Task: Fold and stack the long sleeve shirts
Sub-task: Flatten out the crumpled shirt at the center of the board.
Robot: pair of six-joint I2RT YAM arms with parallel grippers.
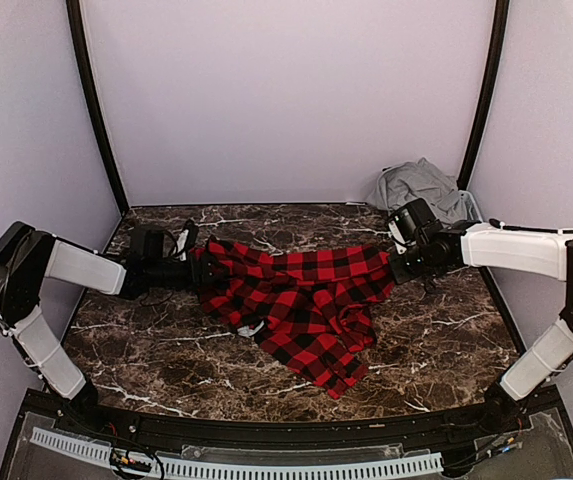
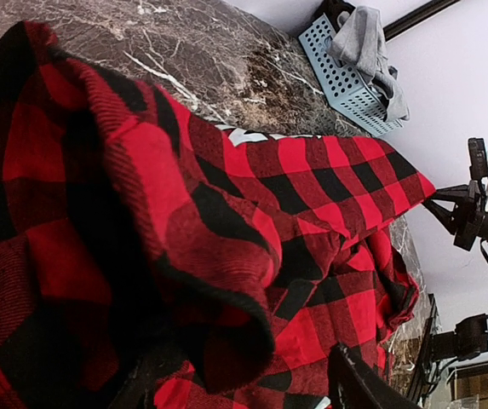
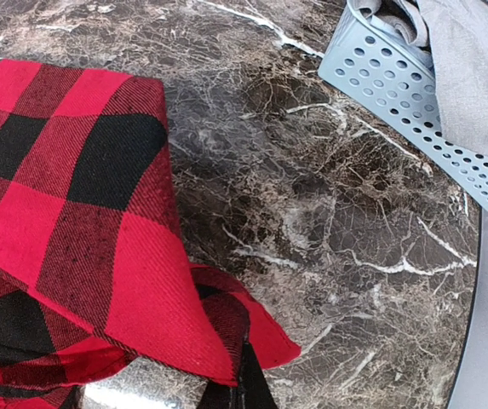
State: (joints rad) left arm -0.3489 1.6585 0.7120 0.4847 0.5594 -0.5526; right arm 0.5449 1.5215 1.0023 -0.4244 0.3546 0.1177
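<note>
Checked shirt [image 1: 301, 300] in right hand [image 1: 391, 262]

Cannot fully see fingertips of left gripper [image 1: 194, 268] or right gripper [image 1: 394, 262], buried in red-and-black buffalo-check cloth shirt [image 1: 301, 300]; only a corner of pale blue perforated plastic basket [image 3: 414, 85].

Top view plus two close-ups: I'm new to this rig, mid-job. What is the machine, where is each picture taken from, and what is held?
A left robot arm and a right robot arm stand at the near edge of a dark marble table. The wide picture looks down from above and behind them; the close-ups come from their wrist cameras. The left gripper is open around a fold and the right gripper pinches an edge of a red-and-black checked cloth shirt, stretched between them above it. At the far right corner a pale blue perforated plastic basket holds a light grey garment.
</note>
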